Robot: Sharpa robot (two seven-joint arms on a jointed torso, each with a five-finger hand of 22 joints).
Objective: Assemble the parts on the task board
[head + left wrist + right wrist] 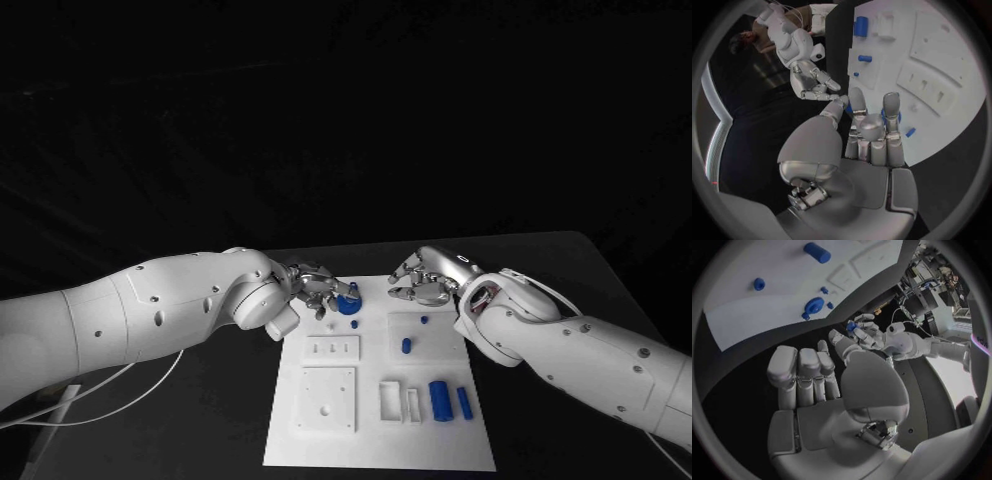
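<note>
The white task board (382, 400) lies in the middle of the black table (562, 270), its long side running away from the robot. At the board's far end the left hand (315, 288) grips a small blue piece (348, 298) between its fingertips; in the left wrist view the fingers (891, 107) close around blue plastic at the board's edge, and the right wrist view shows a blue piece pinched in that hand (856, 330). The right hand (421, 281) hangs just beside it, over the far right corner of the board, its fingers curled inward and loosely apart with nothing between them; in the right wrist view its fingers (801, 372) stand side by side above dark table, short of the board's rim. Several other things sit on the board. A small blue peg (424, 321) stands in a raised white square block near the right hand, with a short blue cylinder (407, 346) just nearer the robot. Closer still, a large blue cylinder (440, 398) and a slimmer blue bar (464, 402) lie side by side next to a white bracket (392, 400). On the left half are a white slotted plate (333, 348) and a larger white square plate (327, 398). A pale cable (101, 400) trails across the table beneath the left arm.
</note>
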